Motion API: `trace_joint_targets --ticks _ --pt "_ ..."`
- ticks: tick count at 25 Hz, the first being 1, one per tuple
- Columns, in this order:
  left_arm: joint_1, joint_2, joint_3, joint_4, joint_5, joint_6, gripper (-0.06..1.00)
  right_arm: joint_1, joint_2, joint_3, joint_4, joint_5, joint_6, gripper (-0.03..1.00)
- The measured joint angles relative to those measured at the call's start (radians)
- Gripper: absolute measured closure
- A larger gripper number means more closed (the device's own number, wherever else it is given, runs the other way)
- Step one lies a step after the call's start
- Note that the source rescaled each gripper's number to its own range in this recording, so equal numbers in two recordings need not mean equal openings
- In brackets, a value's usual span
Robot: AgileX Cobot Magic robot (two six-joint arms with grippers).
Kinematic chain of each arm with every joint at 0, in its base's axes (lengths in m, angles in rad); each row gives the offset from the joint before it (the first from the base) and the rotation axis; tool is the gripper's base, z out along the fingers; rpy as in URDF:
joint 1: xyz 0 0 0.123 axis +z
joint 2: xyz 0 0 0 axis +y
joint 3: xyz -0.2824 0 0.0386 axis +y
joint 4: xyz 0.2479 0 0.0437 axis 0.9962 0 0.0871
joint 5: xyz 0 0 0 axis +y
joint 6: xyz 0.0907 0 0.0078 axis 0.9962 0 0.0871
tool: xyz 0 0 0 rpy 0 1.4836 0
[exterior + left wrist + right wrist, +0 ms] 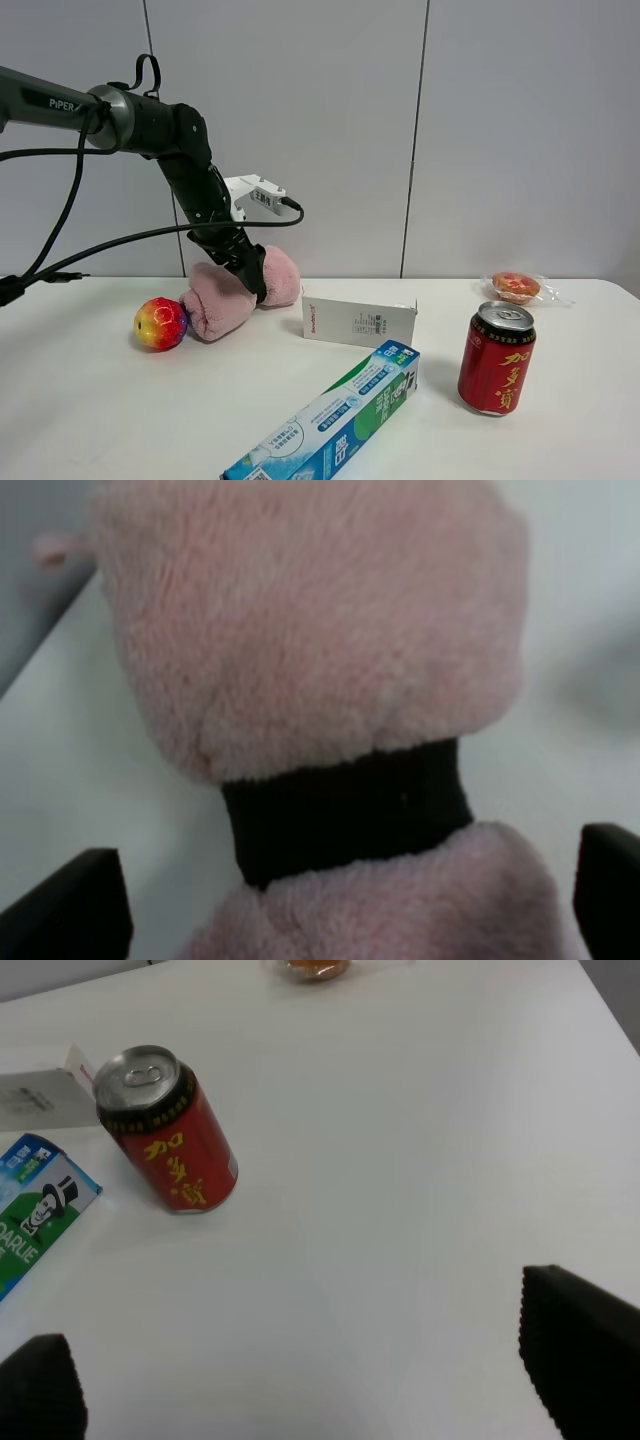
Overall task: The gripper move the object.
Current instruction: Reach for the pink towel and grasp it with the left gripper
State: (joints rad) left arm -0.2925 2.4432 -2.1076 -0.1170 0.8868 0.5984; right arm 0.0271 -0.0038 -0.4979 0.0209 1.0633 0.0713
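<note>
Jaws of the left gripper point(252, 285) are set apart astride the pink towel point(215, 305), right of the rainbow ball point(160, 323); those of the right gripper point(310, 1390) are likewise spread.

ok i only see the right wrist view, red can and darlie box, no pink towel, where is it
observer: the pink rolled towel lies at the back left of the table, left of the white box in the high view.
operator: left gripper on it yet
observer: the left gripper is down over its black band, fingers open on either side, not clamped.
operator: anything crowding it
observer: a rainbow-coloured ball sits right beside its left end; i cannot tell if they touch.
</note>
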Motion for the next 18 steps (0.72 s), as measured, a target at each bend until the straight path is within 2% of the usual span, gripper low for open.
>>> trace_joint_targets --ticks 12,14,17,18 --pt "0.002 0.074 -0.004 -0.033 -0.026 0.003 -0.03 0.0 0.0 0.0 0.0 0.0 0.0 -0.03" --pt "0.002 0.074 -0.005 -0.034 -0.026 0.01 0.28 0.0 0.0 0.0 0.0 0.0 0.0 -0.03" --pt "0.002 0.074 -0.005 -0.034 -0.019 0.018 0.88 0.0 0.0 0.0 0.0 0.0 0.0 -0.03" --pt "0.002 0.074 -0.005 -0.034 -0.018 0.018 0.94 0.0 0.0 0.0 0.0 0.0 0.0 -0.03"
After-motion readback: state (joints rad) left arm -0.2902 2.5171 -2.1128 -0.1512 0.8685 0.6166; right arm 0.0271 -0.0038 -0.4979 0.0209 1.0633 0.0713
